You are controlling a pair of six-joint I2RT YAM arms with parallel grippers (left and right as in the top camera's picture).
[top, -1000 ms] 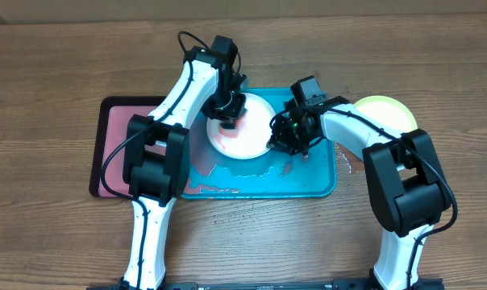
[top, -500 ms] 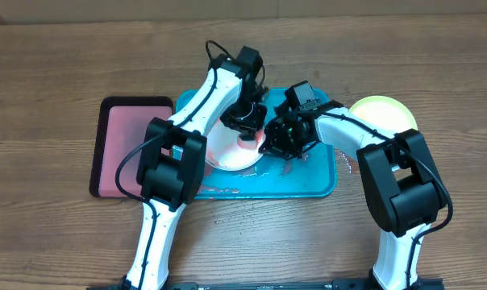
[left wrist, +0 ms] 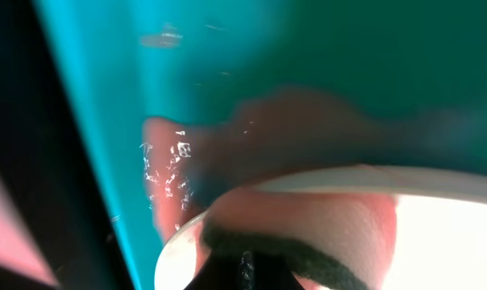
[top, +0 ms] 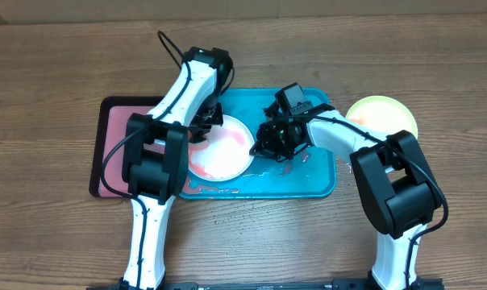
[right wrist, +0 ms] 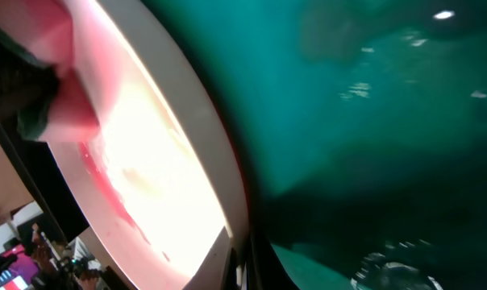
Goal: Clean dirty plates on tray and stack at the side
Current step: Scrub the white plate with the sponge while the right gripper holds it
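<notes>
From overhead, the white plate (top: 221,151) sits in the left half of the tray (top: 320,181), with the left gripper (top: 205,122) at its upper-left rim and the right gripper (top: 268,145) at its right rim. The arms hide both sets of jaws there.

The wrist cameras fill that in. The right wrist view shows the plate's rim running down between the right fingers, so those jaws are clamped on it, with that edge raised over a shadow on the tray. It also shows red streaks (right wrist: 106,189) inside the plate and a pink sponge (right wrist: 62,48) with a dark layer pressed on it. The left wrist view has the sponge at its bottom centre, gripped by the left jaws, beside a pool of pink water (left wrist: 171,177).

A green plate (top: 382,117) lies on the table right of the tray. A pink tray (top: 118,153) lies to the left, partly covered by the left arm.
</notes>
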